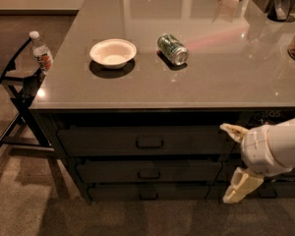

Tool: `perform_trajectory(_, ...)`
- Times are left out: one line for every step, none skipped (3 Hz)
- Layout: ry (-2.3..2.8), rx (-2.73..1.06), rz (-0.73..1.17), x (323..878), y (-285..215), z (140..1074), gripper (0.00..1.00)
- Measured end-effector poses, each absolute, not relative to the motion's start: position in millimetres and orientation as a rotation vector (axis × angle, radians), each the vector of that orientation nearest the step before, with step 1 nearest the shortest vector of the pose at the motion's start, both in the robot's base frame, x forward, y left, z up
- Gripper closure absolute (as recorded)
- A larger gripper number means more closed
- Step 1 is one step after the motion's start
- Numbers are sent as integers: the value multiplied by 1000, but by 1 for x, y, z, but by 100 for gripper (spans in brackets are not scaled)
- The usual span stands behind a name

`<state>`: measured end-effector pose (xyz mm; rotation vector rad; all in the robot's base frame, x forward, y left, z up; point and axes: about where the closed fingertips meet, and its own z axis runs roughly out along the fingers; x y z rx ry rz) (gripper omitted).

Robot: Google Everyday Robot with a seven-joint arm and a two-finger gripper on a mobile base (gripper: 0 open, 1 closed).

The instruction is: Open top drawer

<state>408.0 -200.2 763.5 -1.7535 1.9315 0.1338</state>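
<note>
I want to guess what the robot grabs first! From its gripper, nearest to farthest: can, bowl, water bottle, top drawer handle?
The gripper, open, hangs low on the right.
1. top drawer handle: just left of it
2. can: on the counter above
3. bowl: left of the can
4. water bottle: past the counter's left edge

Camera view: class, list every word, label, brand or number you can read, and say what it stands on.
Nothing can be read for certain.
Can on the counter: green label, print blurred.
Water bottle at left: label too small.
Pale marks under the counter edge, right: illegible.
Gripper, open, right of the top drawer: no text.
</note>
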Motion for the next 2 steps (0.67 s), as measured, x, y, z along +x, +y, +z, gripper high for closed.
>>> perform_trajectory(1819, -1739, 83, 416, -189, 739, 0)
perform_trajectory(1699, -1715, -12, 440, -168, 744, 0)
